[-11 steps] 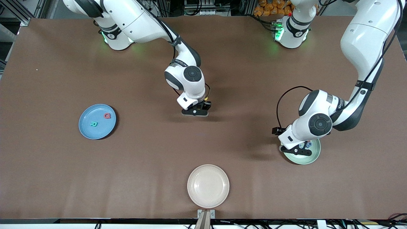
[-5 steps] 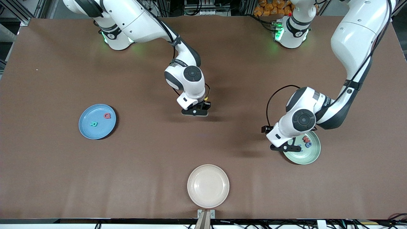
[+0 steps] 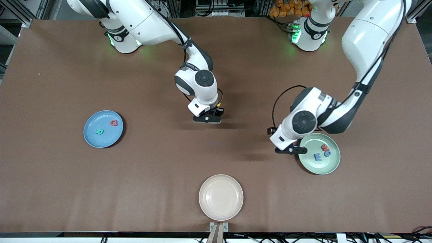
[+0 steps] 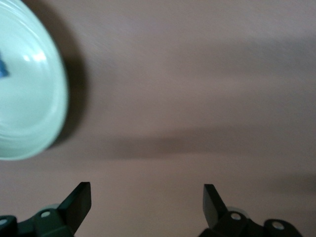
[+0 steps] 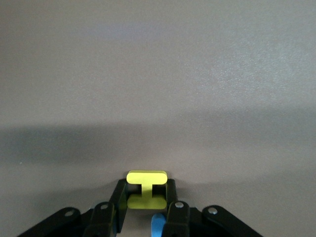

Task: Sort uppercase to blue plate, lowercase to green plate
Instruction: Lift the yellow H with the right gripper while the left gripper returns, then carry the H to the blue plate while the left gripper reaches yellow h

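Right wrist view shows the right gripper clenched on a yellow H, the letter pinched between the two black fingers, with a blue letter peeking out just beside it under the wrist; which letter that is cannot be told. From the front, the right arm reaches from its base down to mid-table, wrist bent so the right gripper sits low at the table, nearer the arm bases than the cream plate. The left arm bends sharply at the elbow; the left gripper hangs with jaws spread wide and nothing between them, just beside the rim of the green plate on the side toward the cream plate. In the green plate lie a red w, a small blue rounded letter touching it, and a blue E. The blue plate sits toward the right arm's end from the cream plate, holding a red Q and a teal R. Brown matting covers the table; metal framing and cables edge the room
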Action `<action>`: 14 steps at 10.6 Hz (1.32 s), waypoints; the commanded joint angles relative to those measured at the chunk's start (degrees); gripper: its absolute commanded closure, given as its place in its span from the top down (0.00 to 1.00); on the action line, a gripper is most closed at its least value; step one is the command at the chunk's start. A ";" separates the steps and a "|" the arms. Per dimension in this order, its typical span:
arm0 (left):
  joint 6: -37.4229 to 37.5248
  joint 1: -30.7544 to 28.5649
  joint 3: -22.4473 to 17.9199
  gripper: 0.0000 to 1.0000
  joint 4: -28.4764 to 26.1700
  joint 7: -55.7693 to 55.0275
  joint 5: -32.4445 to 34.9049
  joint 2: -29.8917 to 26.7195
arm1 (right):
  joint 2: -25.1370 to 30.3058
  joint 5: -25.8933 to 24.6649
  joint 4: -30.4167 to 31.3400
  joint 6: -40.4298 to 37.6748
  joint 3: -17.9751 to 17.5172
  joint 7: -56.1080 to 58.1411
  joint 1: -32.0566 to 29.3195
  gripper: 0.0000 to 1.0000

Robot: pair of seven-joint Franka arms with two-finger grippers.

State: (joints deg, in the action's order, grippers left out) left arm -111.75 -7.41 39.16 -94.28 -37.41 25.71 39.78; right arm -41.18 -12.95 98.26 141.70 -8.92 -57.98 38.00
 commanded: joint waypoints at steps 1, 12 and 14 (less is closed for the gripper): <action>-1.35 -0.50 2.49 1.00 -6.15 -4.32 -1.10 -3.21 | -0.04 -0.94 -0.35 0.16 -0.22 2.07 -1.17 0.23; -20.16 9.42 8.82 1.00 -17.69 -20.69 0.82 -4.89 | 6.01 9.00 -0.70 -13.61 0.13 36.76 -14.16 0.22; -20.53 13.63 8.65 1.00 -15.77 -20.69 7.83 -1.91 | 8.30 8.91 -0.18 -19.94 1.44 45.46 -18.29 0.22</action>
State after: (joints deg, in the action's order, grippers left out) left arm -131.34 4.26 48.42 -111.03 -57.48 29.38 36.52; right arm -35.68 -5.13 96.44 125.24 -7.89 -18.51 22.49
